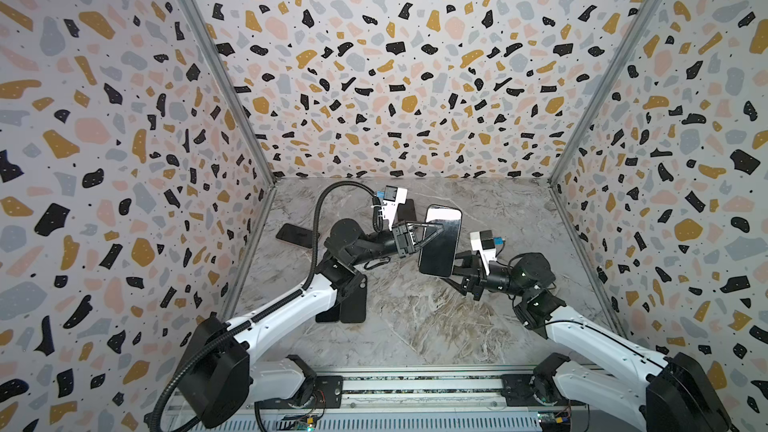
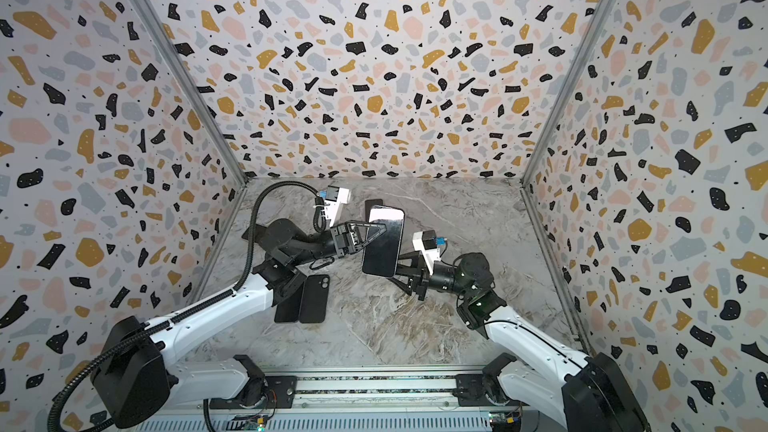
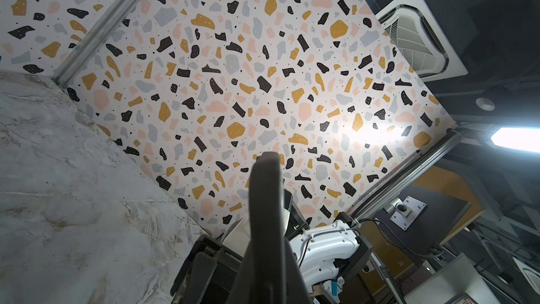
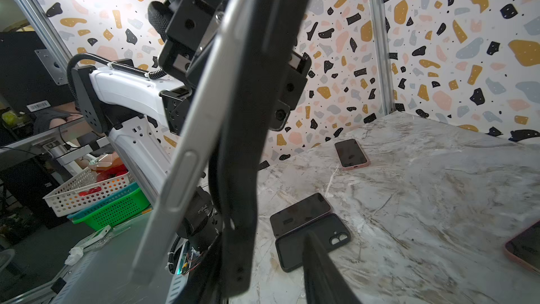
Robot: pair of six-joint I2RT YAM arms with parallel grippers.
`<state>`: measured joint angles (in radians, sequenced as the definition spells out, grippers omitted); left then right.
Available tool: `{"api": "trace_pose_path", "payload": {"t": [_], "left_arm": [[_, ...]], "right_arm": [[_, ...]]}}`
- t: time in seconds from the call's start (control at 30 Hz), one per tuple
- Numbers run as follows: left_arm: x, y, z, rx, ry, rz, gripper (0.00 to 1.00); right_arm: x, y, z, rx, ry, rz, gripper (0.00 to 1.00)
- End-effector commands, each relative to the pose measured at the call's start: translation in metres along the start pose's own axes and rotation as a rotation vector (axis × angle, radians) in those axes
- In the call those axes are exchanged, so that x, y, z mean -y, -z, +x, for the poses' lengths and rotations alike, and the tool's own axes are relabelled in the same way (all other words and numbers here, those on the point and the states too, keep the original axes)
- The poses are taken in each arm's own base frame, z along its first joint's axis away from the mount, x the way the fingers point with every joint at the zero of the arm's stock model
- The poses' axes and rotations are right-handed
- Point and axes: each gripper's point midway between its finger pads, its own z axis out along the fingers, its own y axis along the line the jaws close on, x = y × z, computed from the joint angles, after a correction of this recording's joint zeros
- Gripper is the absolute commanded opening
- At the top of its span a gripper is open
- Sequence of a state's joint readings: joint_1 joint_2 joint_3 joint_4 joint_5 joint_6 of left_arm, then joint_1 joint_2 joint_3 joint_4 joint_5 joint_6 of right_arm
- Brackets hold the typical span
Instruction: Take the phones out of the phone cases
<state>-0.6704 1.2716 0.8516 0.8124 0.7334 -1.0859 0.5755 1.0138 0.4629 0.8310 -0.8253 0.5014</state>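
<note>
My left pincer (image 1: 440, 228) is clamped on the phone (image 1: 440, 251) and holds it up off the marble surface (image 1: 415, 326) near the middle of the cell. The phone's dark screen faces upward, and one finger lies across the glass. In both top views the phone stands lengthwise, with its far end catching a bright reflection and its near end pointing toward my right pincer (image 1: 455, 274). That pincer's fingers sit spread at the near end. I cannot tell whether they are pinching anything or only straddling it. From my right wrist the phone's silver side rail (image 4: 187, 171) runs steeply across the view. The black phone case (image 4: 248, 112) lies alongside the rail and bows away from it partway down, so the case looks partly peeled but not free. An empty black case (image 4: 289, 250) lies on the surface beyond, touching a dark phone (image 4: 301, 212). A pink-cased phone (image 4: 350, 153) lies farther off near the wall. Another pink-edged phone (image 4: 523, 247) shows at the frame's edge.
</note>
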Motion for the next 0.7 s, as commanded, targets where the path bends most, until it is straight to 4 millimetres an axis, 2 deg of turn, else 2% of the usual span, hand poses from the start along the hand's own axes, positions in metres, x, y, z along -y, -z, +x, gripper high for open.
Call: {"api": "trace_pose_path", "payload": {"t": [0.0,0.13,0.37,0.5,0.67], "left_arm": [[0.021,0.0,0.01,-0.035,-0.033,0.072,0.0],[0.012,-0.001,0.011,-0.028,-0.026,0.051,0.0],[-0.001,0.0,0.011,0.002,-0.005,0.018,0.0],[-0.028,0.002,0.018,0.034,0.041,-0.049,0.0],[-0.073,0.015,0.04,0.081,0.116,-0.137,0.0]], "right_arm": [[-0.003,0.006,-0.027,0.089,0.051,0.027,0.4],[-0.006,0.008,-0.025,0.091,0.04,0.015,0.35],[-0.007,0.009,-0.015,0.087,-0.032,-0.014,0.2],[-0.007,0.014,-0.005,0.098,-0.117,-0.012,0.11],[0.001,0.024,0.015,0.097,-0.269,0.044,0.0]]}}
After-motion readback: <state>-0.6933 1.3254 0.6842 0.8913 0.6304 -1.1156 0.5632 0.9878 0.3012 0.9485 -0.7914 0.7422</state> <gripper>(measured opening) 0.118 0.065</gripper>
